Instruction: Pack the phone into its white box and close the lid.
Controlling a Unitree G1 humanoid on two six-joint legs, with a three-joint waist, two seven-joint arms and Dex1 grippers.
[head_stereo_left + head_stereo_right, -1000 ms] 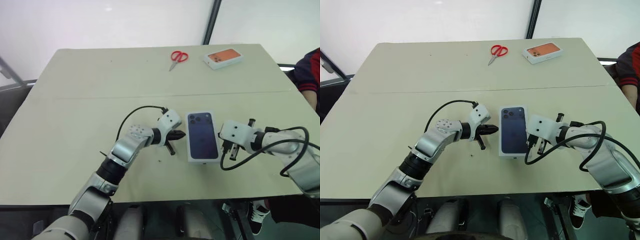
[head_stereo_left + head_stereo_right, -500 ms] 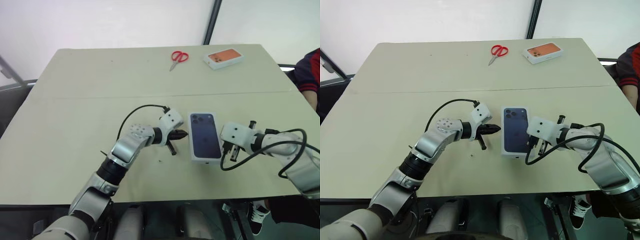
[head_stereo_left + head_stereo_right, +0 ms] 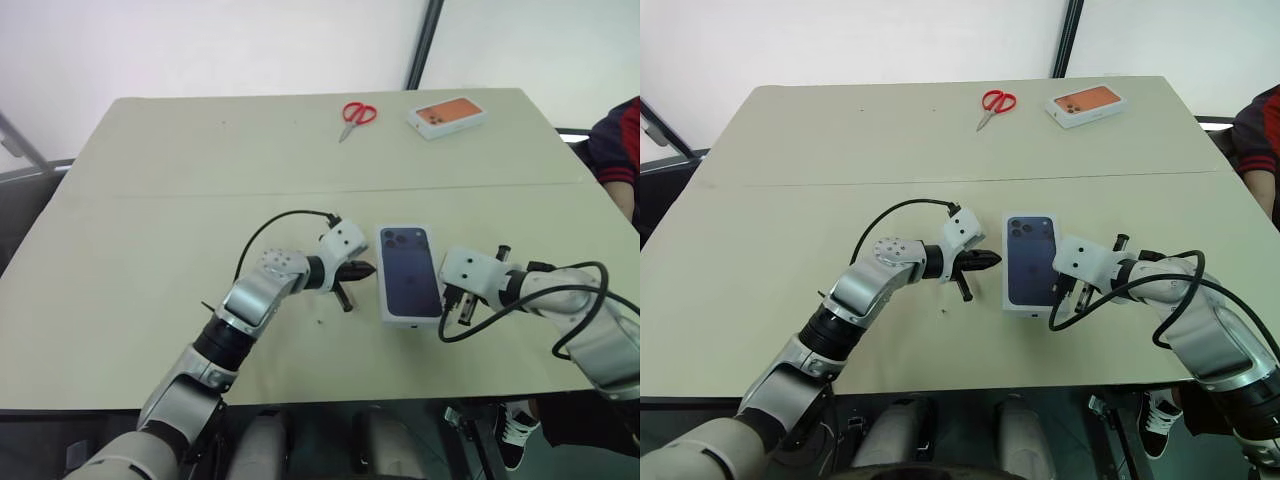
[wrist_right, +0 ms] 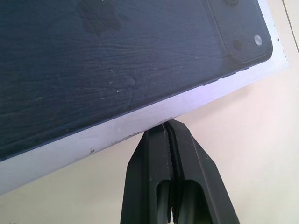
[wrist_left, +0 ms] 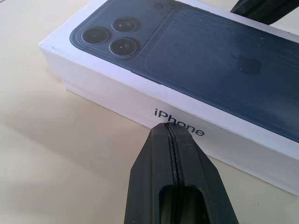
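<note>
- Lid [image 3: 409, 272] sat closed over the white box, its printed dark phone picture facing up, lying between the two sets of jaws on the table [image 3: 150, 230].
- Left gripper [image 3: 366, 268] had its jaws pressed together, tip against the box's side wall by the lettering.
- Right gripper [image 3: 446, 302] likewise had its jaws together, tip at the opposite edge.
- Packing looked finished; squaring or pressing the lid down seemed the step in hand, then backing both arms away.
- Beyond the jaws lay red scissors [image 3: 356, 115] and an orange-faced box [image 3: 447, 115]; a white wall stood behind.
</note>
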